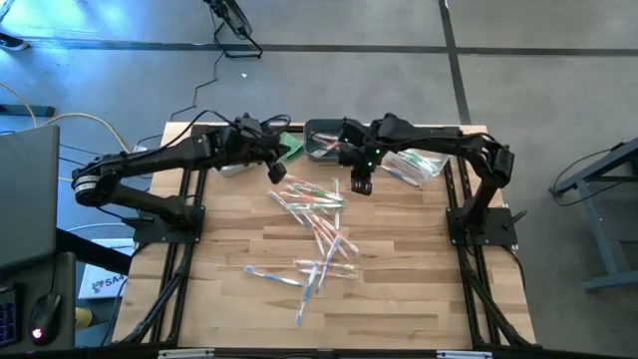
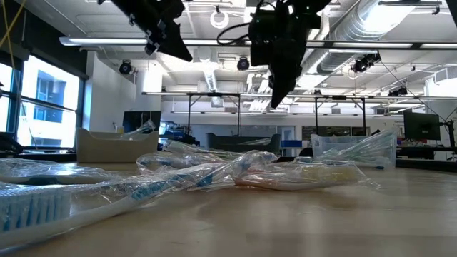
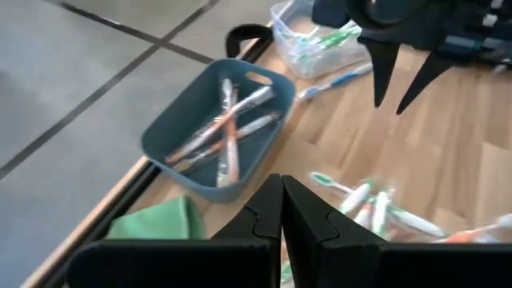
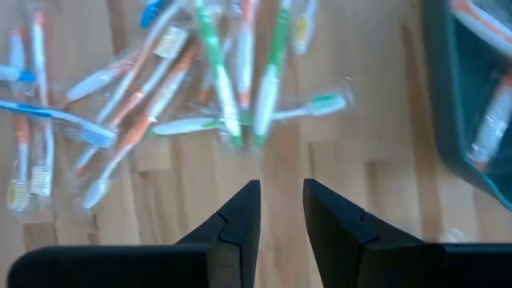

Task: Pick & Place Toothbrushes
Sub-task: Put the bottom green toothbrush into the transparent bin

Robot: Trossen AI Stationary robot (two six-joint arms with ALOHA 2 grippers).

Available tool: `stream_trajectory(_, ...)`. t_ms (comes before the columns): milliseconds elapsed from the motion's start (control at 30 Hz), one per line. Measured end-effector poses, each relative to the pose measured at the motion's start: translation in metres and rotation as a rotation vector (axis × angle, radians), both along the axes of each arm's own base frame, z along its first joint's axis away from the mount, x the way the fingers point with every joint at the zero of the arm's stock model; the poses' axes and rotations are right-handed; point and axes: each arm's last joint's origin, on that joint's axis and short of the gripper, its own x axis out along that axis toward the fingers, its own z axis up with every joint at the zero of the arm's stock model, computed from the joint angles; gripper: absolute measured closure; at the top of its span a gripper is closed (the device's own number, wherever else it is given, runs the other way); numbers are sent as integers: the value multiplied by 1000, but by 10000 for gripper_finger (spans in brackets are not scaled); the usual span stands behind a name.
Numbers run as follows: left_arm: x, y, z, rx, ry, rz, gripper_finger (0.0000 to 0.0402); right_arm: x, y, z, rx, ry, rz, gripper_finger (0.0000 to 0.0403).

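Wrapped toothbrushes (image 2: pixel 43 200) nearest, both grippers empty above: left (image 3: pixel 280 210) closed, right (image 4: pixel 280 210) slightly parted.

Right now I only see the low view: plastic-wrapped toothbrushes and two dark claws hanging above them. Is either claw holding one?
Observer: No. The right gripper is open and empty, over bare wood beside the pile of toothbrushes.
Operator: And the other claw?
Observer: The left gripper is shut on nothing.
Operator: Where might the brushes end up?
Observer: Probably in the grey-blue bin at the table's edge; a few orange ones lie in it.
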Motion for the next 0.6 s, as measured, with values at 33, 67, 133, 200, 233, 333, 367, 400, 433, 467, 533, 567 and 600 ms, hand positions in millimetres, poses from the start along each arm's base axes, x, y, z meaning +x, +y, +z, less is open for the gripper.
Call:
stream_trajectory(33, 1, -3, 0, -7, -4, -6, 401, 2, 4, 0, -2, -4, 14, 314)
stream_trajectory(67, 2, -5, 0, -14, -9, -11, 401, 4, 9, 0, -3, -8, 28, 314)
stream_trajectory(133, 4, -11, 0, -32, -18, -22, 401, 8, 18, 0, -5, -13, 57, 314)
stream_trajectory(200, 6, -18, 0, -39, -25, -13, 401, 11, 27, 0, -6, -17, 83, 314)
stream_trajectory(233, 6, -21, 0, -39, -26, -1, 401, 12, 32, 1, -7, -20, 98, 314)
stream_trajectory(333, 7, -28, -2, -43, -16, 39, 401, 16, 45, -1, -19, -32, 160, 314)
stream_trajectory(367, 6, -30, -3, -53, -11, 52, 401, 17, 49, -3, -24, -35, 184, 314)
stream_trajectory(400, 5, -31, -3, -65, -10, 68, 401, 18, 53, -6, -28, -38, 204, 314)
stream_trajectory(433, 3, -32, -3, -82, -6, 80, 401, 19, 57, -9, -30, -41, 217, 314)
stream_trajectory(467, 0, -32, -3, -98, -2, 93, 401, 19, 60, -14, -30, -43, 226, 314)
stream_trajectory(533, -6, -33, -1, -121, -4, 110, 401, 18, 65, -26, -29, -40, 240, 314)
stream_trajectory(567, -10, -34, -1, -128, 7, 115, 401, 17, 67, -33, -26, -34, 247, 314)
stream_trajectory(600, -14, -34, 1, -130, 3, 117, 401, 16, 69, -40, -25, -29, 250, 314)
